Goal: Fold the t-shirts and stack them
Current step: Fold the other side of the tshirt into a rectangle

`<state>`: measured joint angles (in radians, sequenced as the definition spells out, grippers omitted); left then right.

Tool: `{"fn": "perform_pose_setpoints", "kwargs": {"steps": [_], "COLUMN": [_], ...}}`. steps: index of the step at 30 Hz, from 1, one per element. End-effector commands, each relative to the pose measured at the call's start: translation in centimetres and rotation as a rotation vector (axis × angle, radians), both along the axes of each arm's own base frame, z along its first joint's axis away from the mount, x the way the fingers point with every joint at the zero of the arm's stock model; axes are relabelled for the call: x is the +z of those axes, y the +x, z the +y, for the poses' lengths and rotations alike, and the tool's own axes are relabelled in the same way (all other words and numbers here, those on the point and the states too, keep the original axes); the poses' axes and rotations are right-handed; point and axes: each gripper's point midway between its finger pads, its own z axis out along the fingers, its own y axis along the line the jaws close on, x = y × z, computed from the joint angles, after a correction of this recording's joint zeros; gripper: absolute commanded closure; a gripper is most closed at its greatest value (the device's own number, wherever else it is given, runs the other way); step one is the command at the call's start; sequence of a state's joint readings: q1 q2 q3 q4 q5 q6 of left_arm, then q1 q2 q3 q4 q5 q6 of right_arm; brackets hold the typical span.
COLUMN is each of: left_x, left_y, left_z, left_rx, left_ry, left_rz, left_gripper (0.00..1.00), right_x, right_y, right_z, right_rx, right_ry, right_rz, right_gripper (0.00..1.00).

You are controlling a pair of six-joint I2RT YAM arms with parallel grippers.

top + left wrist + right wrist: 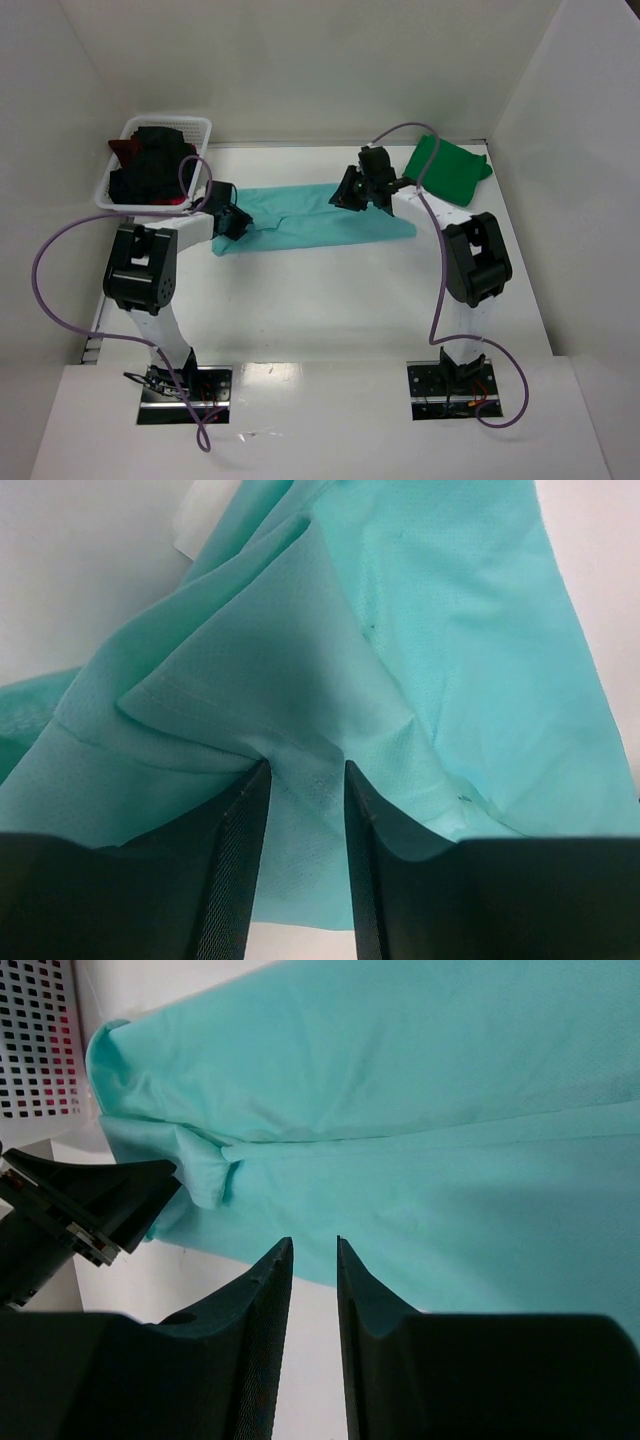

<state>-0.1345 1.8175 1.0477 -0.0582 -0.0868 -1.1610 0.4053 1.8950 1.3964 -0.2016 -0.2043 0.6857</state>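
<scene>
The light teal t-shirt [320, 222] lies as a long folded strip across the middle of the table. My left gripper [232, 222] is at its crumpled left end. In the left wrist view [305, 765] its jaws are part open at a fold of the teal cloth [450, 630], which fills the narrow gap and creases toward the tips. My right gripper [352, 192] is above the strip. In the right wrist view [312, 1242] its jaws are slightly apart and empty, over the shirt. The darker green t-shirt [448, 170] lies folded at the back right.
A white lattice basket [168, 121] stands at the back left and also shows in the right wrist view [35, 1040]. It holds a black shirt [150, 165] and a dark red one [125, 150]. White walls enclose the table on three sides.
</scene>
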Motion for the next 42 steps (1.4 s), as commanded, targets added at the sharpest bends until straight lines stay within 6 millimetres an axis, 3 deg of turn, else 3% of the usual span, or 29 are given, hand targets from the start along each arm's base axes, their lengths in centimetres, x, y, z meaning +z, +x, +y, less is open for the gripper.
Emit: {"fn": "perform_pose_setpoints", "kwargs": {"steps": [1, 6, 11, 16, 23, 33, 34, 42], "left_x": [0.3, 0.0, 0.2, 0.1, 0.5, 1.3, 2.2, 3.2], "left_y": [1.4, 1.5, 1.8, 1.9, 2.3, 4.0, 4.8, 7.9], "left_z": [-0.3, -0.3, -0.2, 0.0, 0.3, 0.8, 0.7, 1.2], "left_rx": [0.012, 0.012, 0.025, 0.031, 0.044, 0.066, 0.066, 0.056], "left_ry": [-0.027, -0.027, -0.027, -0.019, -0.006, 0.004, 0.000, 0.007], "left_rz": [-0.030, -0.030, -0.041, -0.042, -0.055, -0.085, -0.109, -0.150], "left_gripper": [0.57, 0.57, 0.65, 0.83, 1.00, 1.00, 1.00, 1.00], "right_x": [2.8, 2.9, 3.3, 2.9, 3.0, 3.3, 3.3, 3.3], "right_y": [0.5, 0.4, 0.4, 0.2, 0.2, 0.6, 0.6, 0.9], "right_z": [-0.5, -0.8, -0.8, -0.9, -1.4, -2.9, -2.9, -3.9], "right_rx": [-0.018, -0.025, -0.025, -0.025, -0.034, -0.065, -0.065, -0.091], "right_ry": [0.011, 0.006, 0.010, 0.006, 0.006, 0.008, 0.008, 0.002], "right_rz": [-0.087, -0.089, -0.097, -0.089, -0.089, -0.097, -0.097, -0.100], "right_gripper": [0.70, 0.69, 0.69, 0.69, 0.69, 0.69, 0.69, 0.69]}}
